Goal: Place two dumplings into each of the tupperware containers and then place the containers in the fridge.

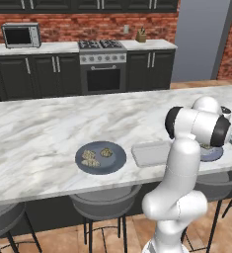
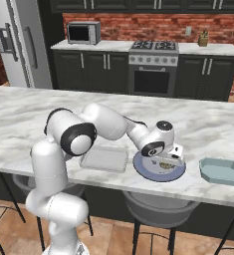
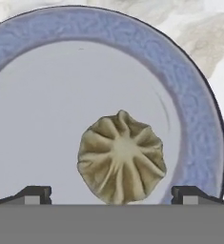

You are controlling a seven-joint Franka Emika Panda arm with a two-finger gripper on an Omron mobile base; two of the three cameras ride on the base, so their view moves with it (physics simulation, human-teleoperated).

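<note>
A pleated beige dumpling lies on a light blue round plate. My gripper hangs open just above it, one fingertip on each side and well apart from the dough. From the right base view the gripper is low over this plate, where the dumpling peeks out. More dumplings rest on a dark blue-grey plate. A shallow pale grey tupperware container sits between the plates, and a teal one stands to the right. The fridge is at the far left.
Everything sits on a long marble island counter with grey stools under its near edge. Behind it run dark cabinets with an oven and a microwave.
</note>
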